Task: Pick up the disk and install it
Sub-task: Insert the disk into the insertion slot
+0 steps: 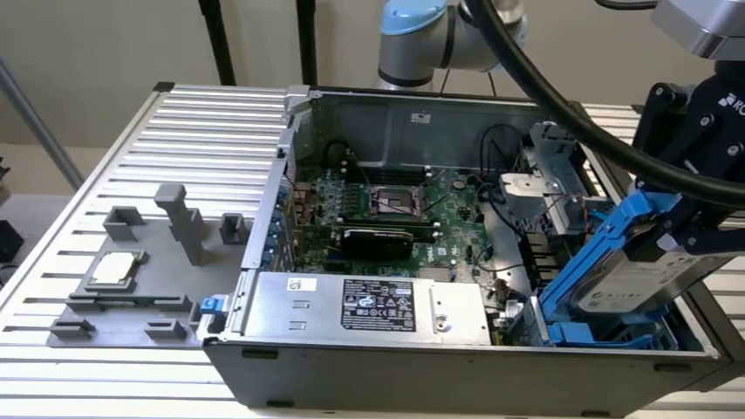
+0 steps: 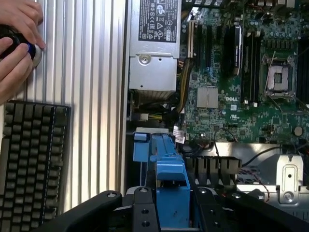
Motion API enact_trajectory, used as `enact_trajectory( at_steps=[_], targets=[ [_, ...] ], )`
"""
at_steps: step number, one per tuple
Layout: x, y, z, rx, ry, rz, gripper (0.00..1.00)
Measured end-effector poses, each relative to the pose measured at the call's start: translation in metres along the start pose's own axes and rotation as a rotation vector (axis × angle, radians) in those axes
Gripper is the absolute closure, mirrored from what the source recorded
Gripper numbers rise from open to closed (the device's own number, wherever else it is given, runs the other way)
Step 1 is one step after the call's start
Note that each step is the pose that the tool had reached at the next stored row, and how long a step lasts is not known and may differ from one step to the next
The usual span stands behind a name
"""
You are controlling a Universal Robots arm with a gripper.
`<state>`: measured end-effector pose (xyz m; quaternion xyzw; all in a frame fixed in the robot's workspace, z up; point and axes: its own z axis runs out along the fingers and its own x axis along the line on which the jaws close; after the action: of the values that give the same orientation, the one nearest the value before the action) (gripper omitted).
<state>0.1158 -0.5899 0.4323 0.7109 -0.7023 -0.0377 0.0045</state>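
The disk [image 1: 634,281] is a silver-grey drive with a white label in a bright blue carrier [image 1: 591,253]. It hangs tilted, its lower end down inside the drive bay at the front corner of the open computer case [image 1: 466,367], on the exterior view's right. My gripper [image 1: 686,237] is shut on the disk's upper end. In the wrist view the blue carrier [image 2: 170,179] runs out from between my black fingers [image 2: 144,209] toward another blue piece [image 2: 159,145] in the bay below.
A silver power supply with a black label [image 1: 375,305] [image 2: 155,41] lies beside the bay. The motherboard [image 1: 396,201] fills the case floor. A grey fixture plate with a small silver chip [image 1: 117,267] sits outside. A person's hands [image 2: 17,46] and a keyboard [image 2: 31,159] lie beside the case.
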Motion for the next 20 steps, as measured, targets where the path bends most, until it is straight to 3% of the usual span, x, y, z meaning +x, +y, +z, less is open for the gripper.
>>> enact_trajectory(
  at_steps=[14,20],
  targets=[
    [0.000,-0.0013,0.0195,-0.0005,-0.0017,-0.011,1.00],
    [0.000,-0.0018,0.0275,-0.0008,-0.0069,-0.018,1.00]
  ],
)
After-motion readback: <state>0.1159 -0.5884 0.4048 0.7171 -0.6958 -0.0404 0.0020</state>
